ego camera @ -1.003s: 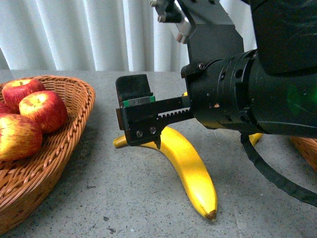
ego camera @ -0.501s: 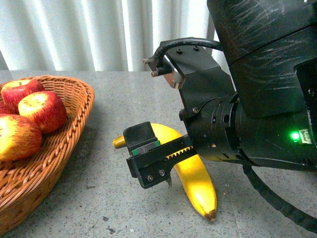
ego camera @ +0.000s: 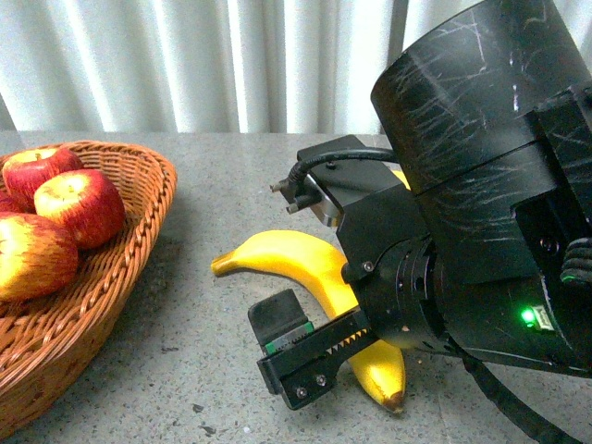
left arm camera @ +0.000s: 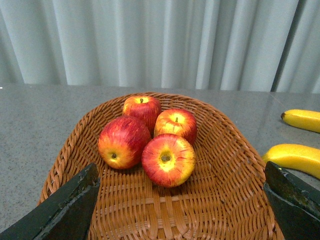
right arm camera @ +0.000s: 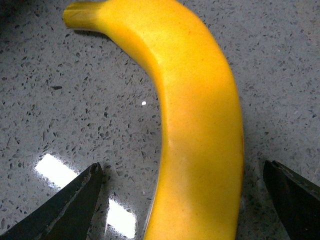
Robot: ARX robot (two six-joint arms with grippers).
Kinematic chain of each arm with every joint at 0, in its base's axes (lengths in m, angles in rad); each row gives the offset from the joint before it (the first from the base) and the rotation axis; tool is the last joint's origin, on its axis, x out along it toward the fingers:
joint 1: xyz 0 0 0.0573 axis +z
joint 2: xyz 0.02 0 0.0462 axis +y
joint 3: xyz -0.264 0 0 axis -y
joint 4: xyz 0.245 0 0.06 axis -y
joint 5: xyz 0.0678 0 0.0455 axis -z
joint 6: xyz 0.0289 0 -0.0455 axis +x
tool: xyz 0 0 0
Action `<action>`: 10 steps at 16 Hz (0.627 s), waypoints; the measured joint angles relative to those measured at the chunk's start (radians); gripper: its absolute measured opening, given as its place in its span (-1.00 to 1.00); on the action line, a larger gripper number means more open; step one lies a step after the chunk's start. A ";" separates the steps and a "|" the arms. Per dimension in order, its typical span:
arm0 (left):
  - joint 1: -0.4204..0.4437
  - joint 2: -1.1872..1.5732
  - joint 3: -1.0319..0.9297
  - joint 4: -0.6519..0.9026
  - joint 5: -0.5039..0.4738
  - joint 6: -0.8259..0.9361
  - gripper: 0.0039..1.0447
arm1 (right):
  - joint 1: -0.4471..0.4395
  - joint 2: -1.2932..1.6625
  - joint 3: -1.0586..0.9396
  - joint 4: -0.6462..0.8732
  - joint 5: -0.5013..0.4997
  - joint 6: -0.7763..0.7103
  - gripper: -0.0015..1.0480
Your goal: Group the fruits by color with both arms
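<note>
Right gripper (right arm camera: 181, 172) spread wide — banana (right arm camera: 197, 120) lies between its fingers.

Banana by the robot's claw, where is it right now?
In the front view the banana lies on the grey table, to the right of the apple basket, with the fingers of the open right gripper on either side of it.

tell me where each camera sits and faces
Front: on the robot's body, facing ahead across the table; right arm looms over a banana.
Left wrist: just behind the open left gripper, looking at the basket of apples.
Right wrist: just behind the open right gripper, looking down at a slant at the banana it straddles.
Shared: front and right wrist show that banana.
</note>
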State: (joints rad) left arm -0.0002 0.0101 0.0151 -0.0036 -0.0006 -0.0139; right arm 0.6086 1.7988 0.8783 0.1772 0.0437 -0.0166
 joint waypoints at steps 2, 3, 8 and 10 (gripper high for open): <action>0.000 0.000 0.000 0.000 0.000 0.000 0.88 | 0.006 0.001 -0.003 -0.003 0.005 -0.003 0.74; 0.000 0.000 0.000 0.000 0.000 0.000 0.88 | 0.008 0.001 -0.003 -0.002 0.005 -0.003 0.53; 0.000 0.000 0.000 0.000 0.000 0.000 0.88 | 0.004 -0.002 -0.003 0.011 0.001 -0.002 -0.35; 0.000 0.000 0.000 0.000 0.000 0.000 0.88 | -0.022 -0.021 -0.003 -0.001 -0.020 0.003 -0.37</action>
State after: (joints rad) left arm -0.0002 0.0101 0.0151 -0.0040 -0.0006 -0.0139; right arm 0.5869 1.7775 0.8753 0.1761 0.0235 -0.0132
